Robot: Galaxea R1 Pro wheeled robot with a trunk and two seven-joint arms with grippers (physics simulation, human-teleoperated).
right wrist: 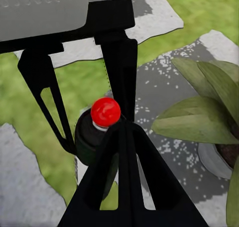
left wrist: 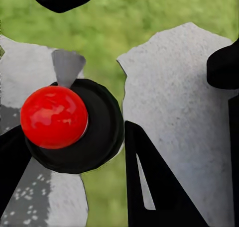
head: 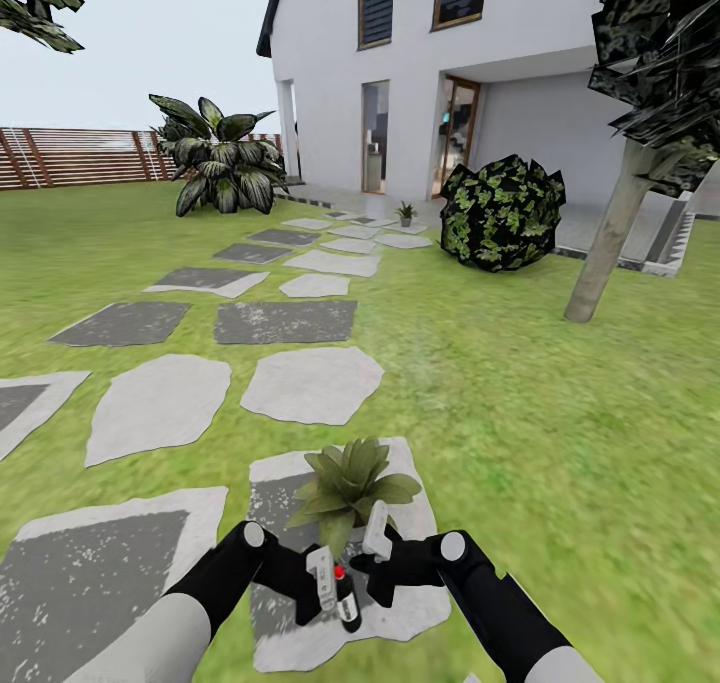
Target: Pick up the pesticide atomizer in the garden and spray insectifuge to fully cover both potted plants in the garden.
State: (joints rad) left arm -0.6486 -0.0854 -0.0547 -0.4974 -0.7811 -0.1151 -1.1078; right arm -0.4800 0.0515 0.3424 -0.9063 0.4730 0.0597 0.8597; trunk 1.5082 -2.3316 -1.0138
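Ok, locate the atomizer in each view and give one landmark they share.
Head view: atomizer at bottom centre, between the two grippers, just in front of the potted plant.
Left wrist view: its red-knobbed top at centre-left.
Right wrist view: at centre, behind a dark finger.
Shared landmark: the grey stepping stone beneath it.

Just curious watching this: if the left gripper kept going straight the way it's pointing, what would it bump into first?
Probably the stepping stone: the red-knobbed pesticide atomizer is already held between the left gripper fingers. Beyond it lies the grey stepping stone, though depth is hard to judge.
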